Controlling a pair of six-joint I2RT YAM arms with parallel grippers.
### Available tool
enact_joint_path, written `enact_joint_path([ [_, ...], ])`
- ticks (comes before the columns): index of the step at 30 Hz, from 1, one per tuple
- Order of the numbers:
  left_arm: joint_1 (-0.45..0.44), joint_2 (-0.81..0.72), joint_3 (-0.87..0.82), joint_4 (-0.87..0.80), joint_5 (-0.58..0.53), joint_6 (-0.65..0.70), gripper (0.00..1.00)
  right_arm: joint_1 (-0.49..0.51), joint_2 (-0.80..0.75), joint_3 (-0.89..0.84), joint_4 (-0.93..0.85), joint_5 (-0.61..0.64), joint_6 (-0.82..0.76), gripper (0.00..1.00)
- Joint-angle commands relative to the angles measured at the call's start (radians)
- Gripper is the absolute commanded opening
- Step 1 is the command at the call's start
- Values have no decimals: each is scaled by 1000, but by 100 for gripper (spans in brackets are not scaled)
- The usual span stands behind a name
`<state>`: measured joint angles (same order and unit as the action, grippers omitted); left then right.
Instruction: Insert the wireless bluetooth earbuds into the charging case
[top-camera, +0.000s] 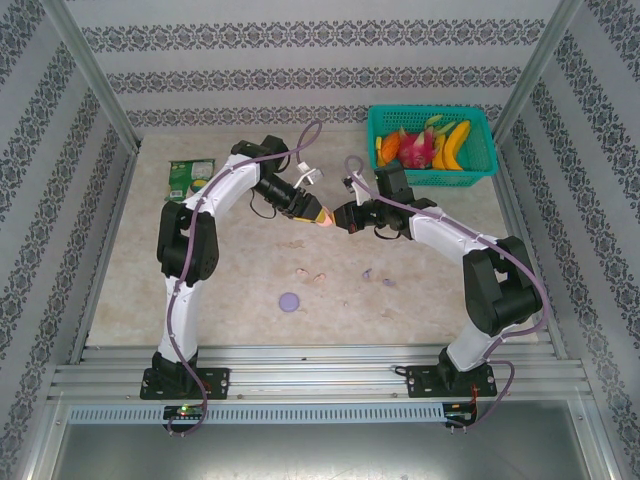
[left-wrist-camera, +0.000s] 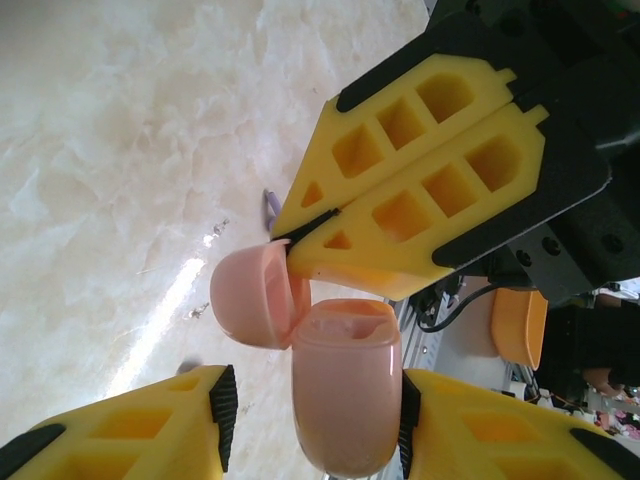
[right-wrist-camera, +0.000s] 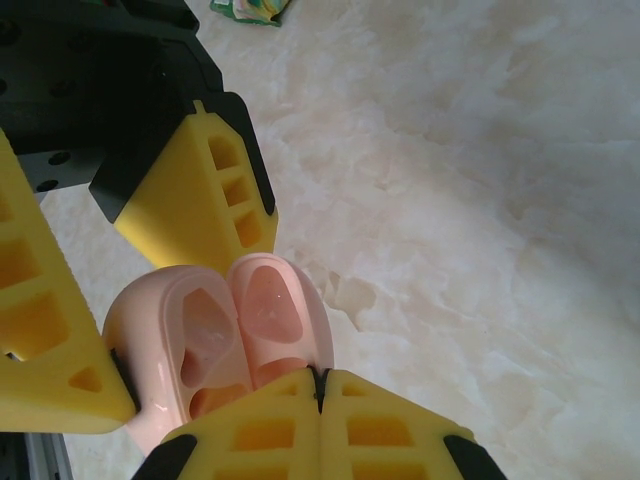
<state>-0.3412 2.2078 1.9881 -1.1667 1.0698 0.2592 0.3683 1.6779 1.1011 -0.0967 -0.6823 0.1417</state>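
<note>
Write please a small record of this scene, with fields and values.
left gripper: closing on the pink case, held above the table
right gripper: shut, tips against the open lid
cavities: look empty
on table: purple round case and loose earbuds
far side: green basket of fruit, green packet
</note>
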Motion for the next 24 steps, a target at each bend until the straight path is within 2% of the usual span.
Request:
enact_joint_path([
  [1,-14,20,28,-46,35,41,47,-14,-34,33,-8,-38,-28,0],
  [12,-24,22,48,-61,56,50,42,-14,-32,35,-14,-41,-30,0],
  [24,-29,25,49,-64,56,53,29,-14,-27,28,-15,-29,-30,0],
])
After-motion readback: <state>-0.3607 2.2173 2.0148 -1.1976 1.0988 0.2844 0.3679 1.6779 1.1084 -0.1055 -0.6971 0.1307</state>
